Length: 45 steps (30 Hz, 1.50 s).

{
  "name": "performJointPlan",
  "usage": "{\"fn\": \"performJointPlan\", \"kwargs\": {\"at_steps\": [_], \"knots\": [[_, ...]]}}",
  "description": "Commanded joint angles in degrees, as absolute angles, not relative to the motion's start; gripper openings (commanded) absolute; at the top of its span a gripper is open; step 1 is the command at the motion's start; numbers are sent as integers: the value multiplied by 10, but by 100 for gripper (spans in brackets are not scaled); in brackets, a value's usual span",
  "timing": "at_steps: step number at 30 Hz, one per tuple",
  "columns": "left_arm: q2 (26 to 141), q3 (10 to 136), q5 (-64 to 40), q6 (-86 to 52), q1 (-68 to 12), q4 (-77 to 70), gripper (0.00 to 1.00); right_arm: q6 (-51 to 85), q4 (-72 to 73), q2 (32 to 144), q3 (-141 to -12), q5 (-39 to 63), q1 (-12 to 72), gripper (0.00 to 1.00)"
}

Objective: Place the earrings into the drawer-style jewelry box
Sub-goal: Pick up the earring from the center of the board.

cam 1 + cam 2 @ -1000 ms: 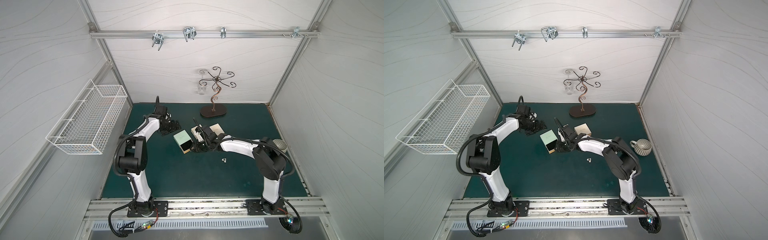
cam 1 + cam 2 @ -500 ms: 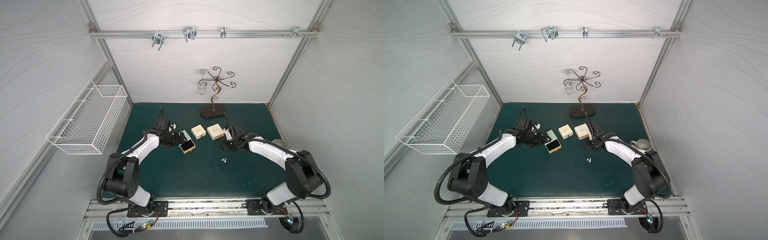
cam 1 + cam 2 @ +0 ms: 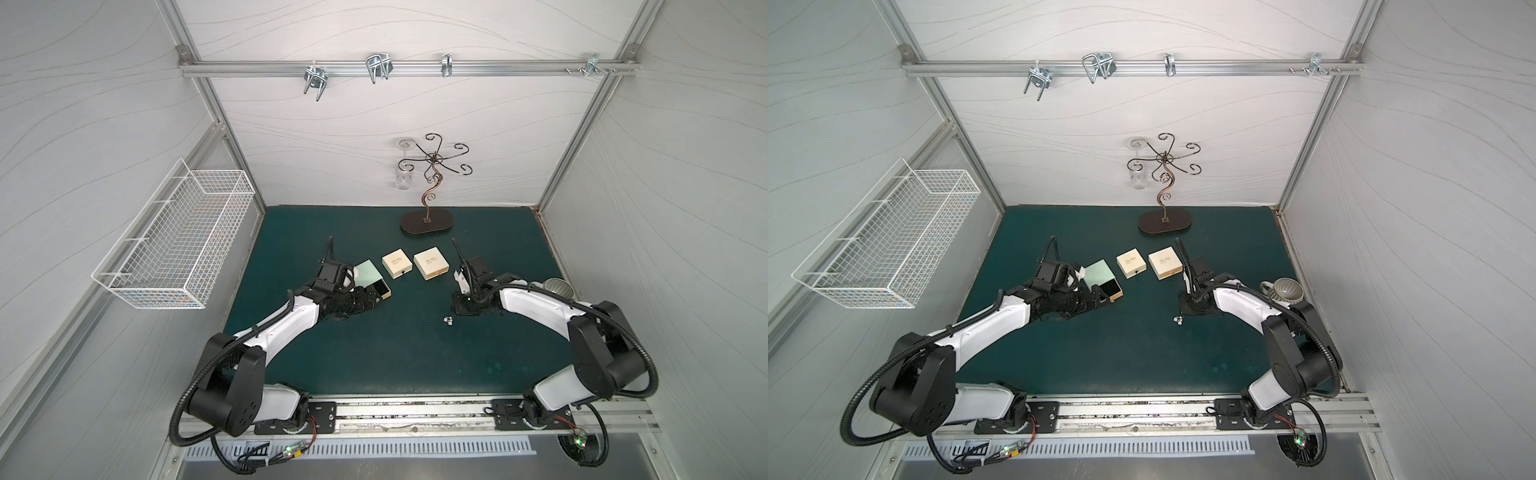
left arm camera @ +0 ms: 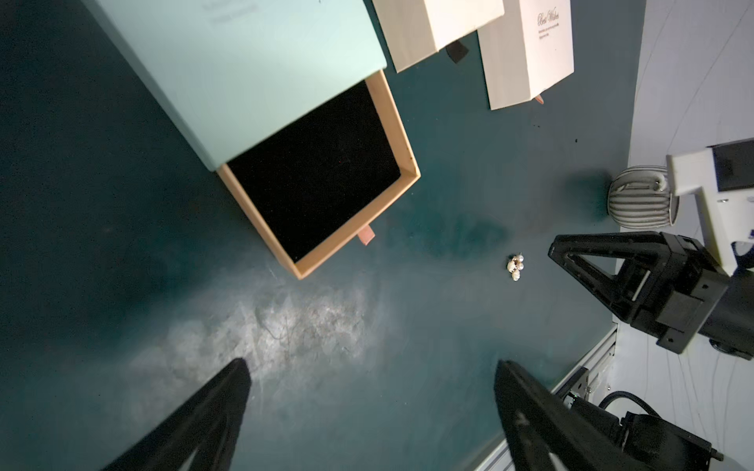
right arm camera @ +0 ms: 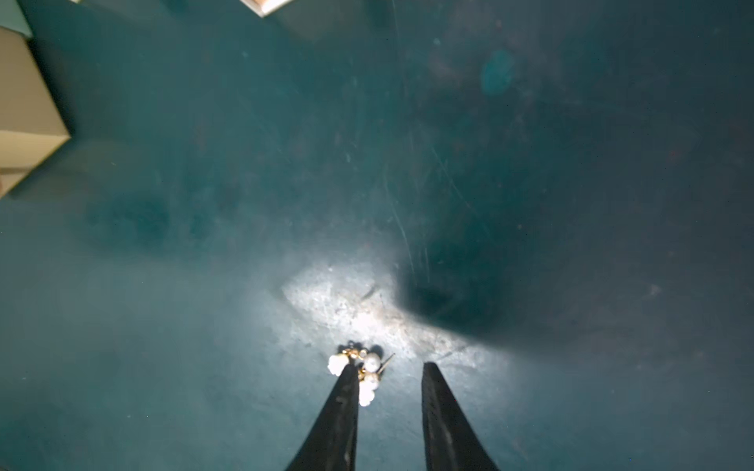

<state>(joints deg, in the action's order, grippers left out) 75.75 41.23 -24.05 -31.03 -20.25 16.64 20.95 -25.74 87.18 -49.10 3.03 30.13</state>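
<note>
Earrings (image 5: pixel 371 362) are bunched mid-mat (image 3: pixel 395 353), nearer its right edge. Right gripper (image 5: pixel 389 365) is parted narrowly with one finger overlapping the bunch; nothing is pinched yet. Left gripper (image 4: pixel 371 363) is spread wide beside the open jewelry box drawer (image 4: pixel 322 179), which is probably left open for the drop. The bunch's long axis runs along that finger.

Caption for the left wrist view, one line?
Mint jewelry box with its black-lined drawer pulled open; pearl earrings lie on the green mat near the right pincer.

"Best Wishes" stands in script on the lid of a cream box (image 4: pixel 530 53).
</note>
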Motion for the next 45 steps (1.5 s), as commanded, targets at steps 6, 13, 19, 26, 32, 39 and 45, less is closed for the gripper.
{"fn": "performJointPlan", "kwargs": {"at_steps": [6, 13, 19, 26, 32, 39, 45], "knots": [[679, 376, -206, -332, -219, 161, 98, 193, -260, 864, -487, 35, 301, 28], [669, 372, -214, -330, -222, 169, 98, 192, -264, 865, -489, 35, 306, 28], [671, 362, -227, -331, -227, 162, 99, 189, -273, 868, -496, 31, 319, 28], [671, 360, -254, -318, -241, 163, 99, 183, -292, 865, -506, 27, 325, 28], [678, 346, -270, -325, -244, 153, 99, 176, -301, 874, -511, 23, 328, 27], [680, 341, -267, -331, -253, 143, 99, 171, -294, 905, -523, 25, 335, 24], [685, 341, -267, -333, -258, 139, 99, 165, -293, 929, -533, 25, 337, 21]]}}
